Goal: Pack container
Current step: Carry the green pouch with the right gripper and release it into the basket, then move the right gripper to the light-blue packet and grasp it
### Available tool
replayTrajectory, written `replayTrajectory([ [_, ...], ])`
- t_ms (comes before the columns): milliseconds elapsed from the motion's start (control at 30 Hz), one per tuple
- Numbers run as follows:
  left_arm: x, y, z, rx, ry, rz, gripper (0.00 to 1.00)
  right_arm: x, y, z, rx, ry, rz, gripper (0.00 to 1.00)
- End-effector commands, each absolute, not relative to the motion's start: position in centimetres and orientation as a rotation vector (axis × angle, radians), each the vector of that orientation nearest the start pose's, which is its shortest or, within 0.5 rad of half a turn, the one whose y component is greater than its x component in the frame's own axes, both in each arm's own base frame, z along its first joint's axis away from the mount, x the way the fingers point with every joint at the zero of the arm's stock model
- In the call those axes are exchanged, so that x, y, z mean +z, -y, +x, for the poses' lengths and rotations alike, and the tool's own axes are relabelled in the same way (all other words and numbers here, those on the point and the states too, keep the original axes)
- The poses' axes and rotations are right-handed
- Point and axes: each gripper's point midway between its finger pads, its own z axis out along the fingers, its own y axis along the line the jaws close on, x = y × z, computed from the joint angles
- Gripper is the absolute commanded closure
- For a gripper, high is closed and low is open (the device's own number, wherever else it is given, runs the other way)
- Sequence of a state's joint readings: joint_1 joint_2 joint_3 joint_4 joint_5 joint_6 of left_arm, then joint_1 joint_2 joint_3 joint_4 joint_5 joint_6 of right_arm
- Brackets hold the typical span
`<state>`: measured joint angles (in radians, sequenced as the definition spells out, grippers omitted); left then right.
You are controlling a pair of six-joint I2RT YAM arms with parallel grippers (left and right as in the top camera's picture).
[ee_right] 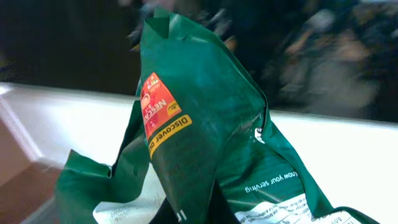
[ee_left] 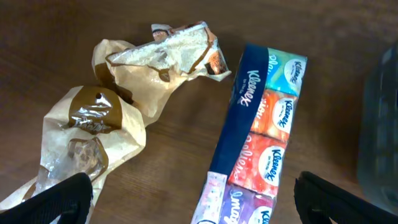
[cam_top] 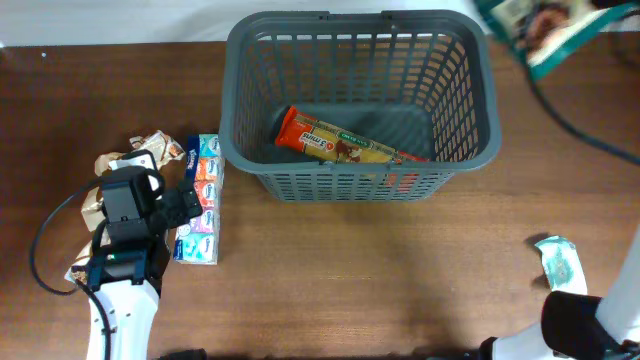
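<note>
Your left gripper (ee_left: 196,200) hangs over the brown wood-grain table (cam_top: 400,270) with its dark fingers spread wide and nothing between them. Below it lies a long, glossy tissue pack (ee_left: 261,143), blue-edged with coloured panels, and beside that a crumpled tan film wrapper (ee_left: 93,124) and a crinkled clear one (ee_left: 174,53). The container (cam_top: 340,183), grey plastic with slotted lattice walls and rounded corners, stands at the far middle of the table; a long orange packet (cam_top: 340,143) lies slantwise on its solid base. Your right gripper (ee_right: 186,214) holds a creased, shiny green packet (ee_right: 205,143) aloft; its fingers show on both sides of the foil. A small pale green packet (cam_top: 556,262) lies near the right
</note>
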<state>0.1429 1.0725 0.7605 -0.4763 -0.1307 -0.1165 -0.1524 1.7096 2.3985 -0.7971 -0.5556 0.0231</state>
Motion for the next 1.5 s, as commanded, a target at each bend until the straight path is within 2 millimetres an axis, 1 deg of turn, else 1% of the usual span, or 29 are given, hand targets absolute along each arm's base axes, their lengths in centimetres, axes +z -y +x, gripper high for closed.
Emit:
replayTrajectory([
  [0,15.2,-6.7,31.4,0.156,-2.323,-0.369,0.01,54.3,-8.3,43.1,0.497,-1.678,-0.378,0.97],
  [33,15.3,-6.7,31.4,0.155,-2.319,-0.369,0.01,53.4,-9.3,43.2,0.520,-1.710,-0.390,0.96],
  [133,15.5,-6.8,31.6,0.156,-2.309,-0.368,0.01,49.4,-12.7,43.8,0.564,-1.819,-0.479,0.96],
  [200,15.6,-6.8,31.7,0.155,-2.305,-0.368,0.01,46.6,-14.3,44.4,0.579,-1.896,-0.511,0.96],
  [333,15.6,-6.8,31.7,0.155,-2.302,-0.368,0.01,41.9,-17.0,44.8,0.595,-2.013,-0.620,0.96],
  [367,15.6,-6.8,31.7,0.155,-2.302,-0.368,0.01,40.7,-17.5,44.8,0.596,-2.045,-0.637,0.94],
  [400,15.6,-6.8,31.7,0.155,-2.302,-0.368,0.01,39.7,-17.9,44.8,0.597,-2.072,-0.661,0.68],
  [433,15.6,-6.8,31.7,0.155,-2.302,-0.368,0.01,39.1,-18.3,44.7,0.598,-2.087,-0.683,0.28],
  [467,15.6,-6.8,31.7,0.155,-2.302,-0.368,0.01,38.3,-18.6,44.6,0.598,-2.104,-0.710,0.03],
  [533,15.6,-6.8,31.7,0.155,-2.302,-0.368,0.01,37.4,-19.2,44.4,0.593,-2.123,-0.737,0.01],
  [600,15.6,-6.8,31.7,0.155,-2.301,-0.368,0.01,37.4,-19.1,44.5,0.571,-2.124,-0.740,0.01],
  [667,15.6,-6.8,31.7,0.156,-2.301,-0.368,0.01,38.0,-18.9,44.4,0.551,-2.112,-0.735,0.01],
  [733,15.6,-6.9,31.7,0.163,-2.301,-0.370,0.01,38.9,-18.1,44.3,0.494,-2.103,-0.711,0.01],
  [800,15.6,-7.2,31.6,0.181,-2.299,-0.378,0.01,40.1,-16.7,44.2,0.394,-2.096,-0.667,0.01],
  [867,15.7,-7.4,31.6,0.200,-2.297,-0.385,0.01,41.8,-13.8,44.2,0.211,-2.096,-0.560,0.01],
  [933,15.7,-7.4,31.6,0.200,-2.297,-0.385,0.01,43.4,-9.8,43.8,0.005,-2.102,-0.398,0.01],
  [1000,15.7,-7.4,31.6,0.200,-2.297,-0.385,0.01,44.6,-5.5,42.8,-0.173,-2.112,-0.230,0.01],
  [1067,15.7,-7.4,31.6,0.200,-2.297,-0.385,0.01,44.9,-0.9,41.2,-0.286,-2.140,-0.017,0.01],
  [1100,15.7,-7.4,31.6,0.200,-2.297,-0.385,0.01,44.7,1.2,40.2,-0.309,-2.161,0.093,0.01],
  [1167,15.7,-7.4,31.6,0.200,-2.296,-0.385,0.01,43.5,5.0,38.0,-0.305,-2.209,0.343,0.01],
  [1233,15.7,-7.4,31.6,0.200,-2.296,-0.385,0.01,41.8,8.8,35.3,-0.313,-2.250,0.617,0.01],
  [1300,15.7,-7.4,31.6,0.200,-2.296,-0.385,0.01,40.1,11.9,32.6,-0.343,-2.282,0.838,0.01],
  [1333,15.7,-7.4,31.6,0.200,-2.296,-0.386,0.01,39.4,13.3,31.5,-0.361,-2.289,0.926,0.01],
  [1367,15.7,-7.4,31.6,0.199,-2.296,-0.386,0.01,38.8,14.0,31.1,-0.344,-2.313,0.944,0.01],
  [1467,15.7,-7.4,31.6,0.199,-2.296,-0.386,0.01,37.4,15.6,29.8,-0.277,-2.314,1.087,0.01],
])
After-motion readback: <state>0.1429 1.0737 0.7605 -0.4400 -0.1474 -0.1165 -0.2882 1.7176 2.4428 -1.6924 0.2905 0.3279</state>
